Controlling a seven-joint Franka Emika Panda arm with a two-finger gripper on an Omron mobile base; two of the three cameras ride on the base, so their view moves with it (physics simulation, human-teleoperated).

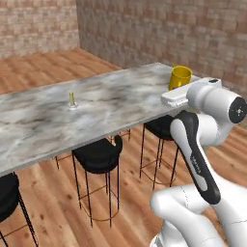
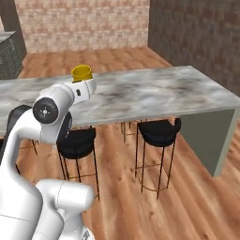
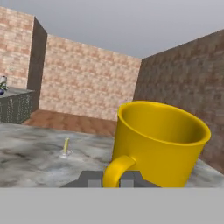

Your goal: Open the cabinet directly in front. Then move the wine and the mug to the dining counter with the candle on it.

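The mug (image 3: 159, 142) stands upright over the dining counter (image 1: 111, 103), near the slab's far edge, and the gripper (image 3: 111, 178) is clamped on its handle, the two dark fingertips (image 3: 89, 178) pressed in on either side of the yellow loop. In the hand view the mug's open mouth faces up and its handle points back toward the hand; whether its base touches the marble cannot be told. In the left base view the mug (image 1: 180, 77) shows just past the white hand, over the end of the dining counter nearer the brick wall. The right base view has the mug (image 2: 81, 73) behind the arm's wrist, at the far side of the dining counter (image 2: 164, 91). The candle (image 1: 72, 100) stands upright on the dining counter, well apart from the mug along the slab, and appears again small beyond the mug's handle (image 3: 66, 146). Black stools (image 1: 98, 157) stand under the dining counter's near edge.
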